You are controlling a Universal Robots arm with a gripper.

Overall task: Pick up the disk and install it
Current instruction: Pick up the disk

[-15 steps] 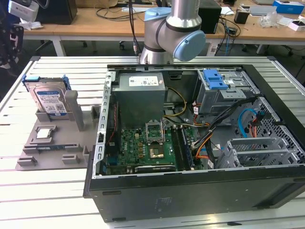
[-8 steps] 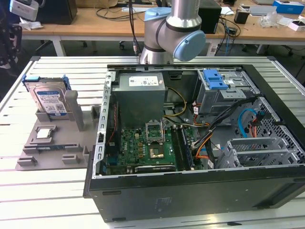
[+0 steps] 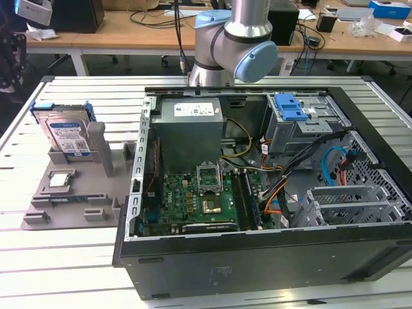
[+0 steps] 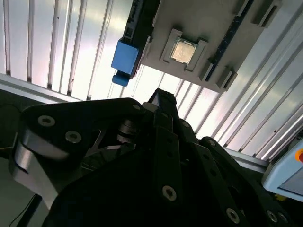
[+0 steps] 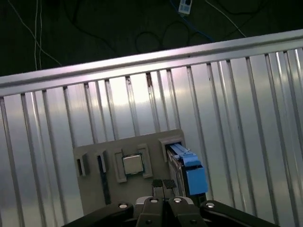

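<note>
Claw (image 5: 163, 183) fingertips together, empty, hovering near disk (image 5: 187, 165); disk upright in grey holder (image 3: 64, 206), exterior view's left; pickup, install both undone.

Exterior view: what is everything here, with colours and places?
disk: one, silver with blue rails, upright in the holder.
holder: one, grey, exterior view's left of the table.
chip: one, silver, seated in the holder.
computer case: one, black, open, centre.
power box: one, grey, inside the case.
circuit board: one, green, inside the case.
table: one, ribbed silver, underneath.
arm: one, silver and pale blue, behind the case.
end effector: one, black, shut, empty, aimed toward the holder.
</note>
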